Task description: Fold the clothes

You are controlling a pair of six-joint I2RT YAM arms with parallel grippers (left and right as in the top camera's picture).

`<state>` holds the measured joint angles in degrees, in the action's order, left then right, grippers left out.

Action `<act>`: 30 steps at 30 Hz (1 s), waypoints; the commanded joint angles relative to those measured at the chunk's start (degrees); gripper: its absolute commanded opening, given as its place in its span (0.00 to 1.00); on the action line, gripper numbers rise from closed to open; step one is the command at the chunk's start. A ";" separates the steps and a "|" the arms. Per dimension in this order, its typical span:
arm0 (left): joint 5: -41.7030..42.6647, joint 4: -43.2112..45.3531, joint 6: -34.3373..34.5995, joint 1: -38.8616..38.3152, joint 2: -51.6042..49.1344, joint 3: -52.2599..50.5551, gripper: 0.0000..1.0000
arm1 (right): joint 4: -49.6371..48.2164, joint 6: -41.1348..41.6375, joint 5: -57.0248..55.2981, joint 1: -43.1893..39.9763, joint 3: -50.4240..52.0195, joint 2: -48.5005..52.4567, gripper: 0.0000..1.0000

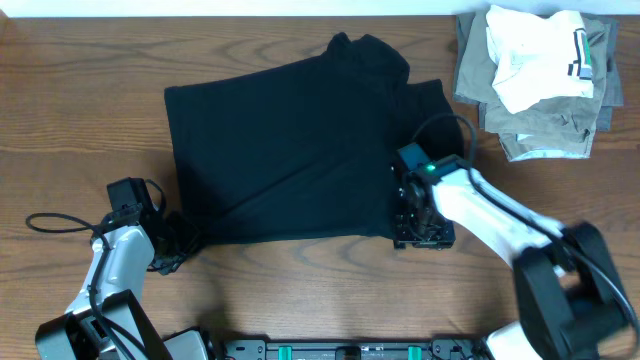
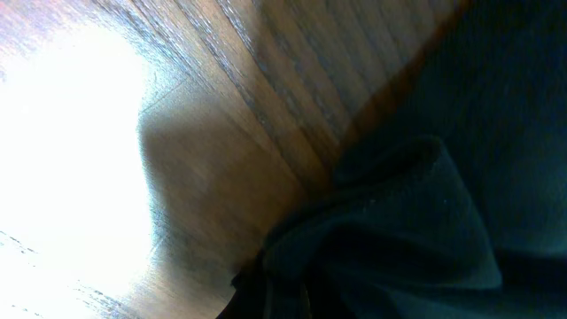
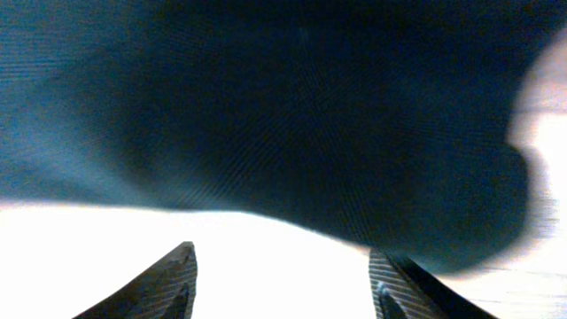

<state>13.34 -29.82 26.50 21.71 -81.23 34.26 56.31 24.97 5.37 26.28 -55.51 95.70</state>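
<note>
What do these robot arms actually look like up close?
Both arms are white tubes with bulky black joints. The left arm trails a thin black cable; the right arm carries a black cable loop and a small green light. The right tool has dark, tapered fingers.

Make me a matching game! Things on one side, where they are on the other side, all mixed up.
Things:
1. black garment
2. white garment
3. left pincer
4. right pincer

Places:
A. on top of the grey pile, far right corner
B. at the black garment's near left corner
C. spread out in the middle of the table
D. at the black garment's near right edge

Pairs: 1-C, 2-A, 3-B, 4-D
</note>
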 commanded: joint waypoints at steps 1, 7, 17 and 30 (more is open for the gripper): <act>-3.96 -0.94 -1.25 0.61 -1.44 -0.70 0.06 | 0.76 -3.41 -4.46 -0.02 -0.90 -7.13 0.64; -3.98 -0.87 -1.25 0.61 -1.44 -0.70 0.06 | 1.20 -3.15 -8.20 -0.07 0.87 -10.14 0.63; -3.98 -0.85 -1.25 0.61 -1.44 -0.70 0.06 | -4.63 1.81 -7.26 -0.07 9.88 -9.86 0.57; -3.98 -0.90 -1.25 0.61 -1.44 -0.70 0.06 | -16.70 4.83 -7.10 -0.09 16.68 -9.86 0.43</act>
<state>13.34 -29.87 26.46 21.71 -81.23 34.26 40.73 28.36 -1.30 26.28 -40.14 85.54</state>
